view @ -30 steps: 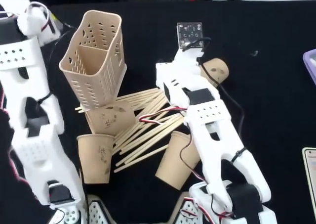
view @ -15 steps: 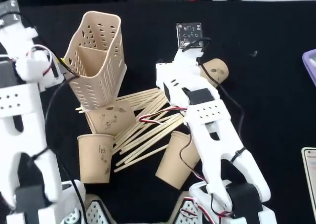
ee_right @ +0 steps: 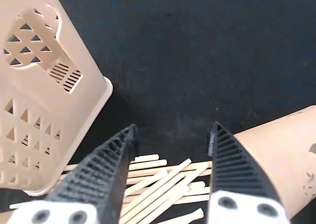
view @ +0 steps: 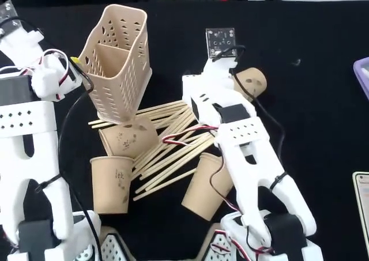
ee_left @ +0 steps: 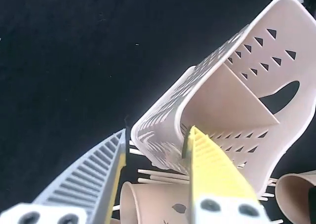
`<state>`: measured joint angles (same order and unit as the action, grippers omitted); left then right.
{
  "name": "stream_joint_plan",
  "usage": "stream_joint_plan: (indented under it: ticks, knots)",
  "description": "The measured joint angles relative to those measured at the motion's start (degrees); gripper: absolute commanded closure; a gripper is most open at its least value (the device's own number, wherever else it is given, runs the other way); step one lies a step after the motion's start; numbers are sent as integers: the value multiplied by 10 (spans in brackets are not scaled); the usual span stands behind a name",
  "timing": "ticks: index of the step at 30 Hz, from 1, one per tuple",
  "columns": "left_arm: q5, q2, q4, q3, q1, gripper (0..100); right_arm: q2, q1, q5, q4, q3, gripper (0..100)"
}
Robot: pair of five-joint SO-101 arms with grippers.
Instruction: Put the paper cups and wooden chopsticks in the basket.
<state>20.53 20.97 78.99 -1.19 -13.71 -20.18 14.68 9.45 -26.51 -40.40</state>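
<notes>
Left wrist view shows left gripper [ee_left: 157, 131] part open at the tilted basket [ee_left: 232, 100] wall; hold it steady while right gripper [ee_right: 174, 126], fingers spread, should descend squarely over the wooden chopsticks [ee_right: 158, 177].

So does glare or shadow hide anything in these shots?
High view: even light, no glare; the black table swallows shadows. Left wrist view: the basket is slightly shaded inside, still readable. Right wrist view: the chopsticks are plainly lit.
</notes>
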Motion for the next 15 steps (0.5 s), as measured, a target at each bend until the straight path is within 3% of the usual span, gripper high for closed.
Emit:
stream_joint_plan:
  ticks: [8,15]
  knots:
    - [11,-9,4,41,4,700,0,0,0,0,0,772]
    - [58,-11,3,48,8,698,0,0,0,0,0,772]
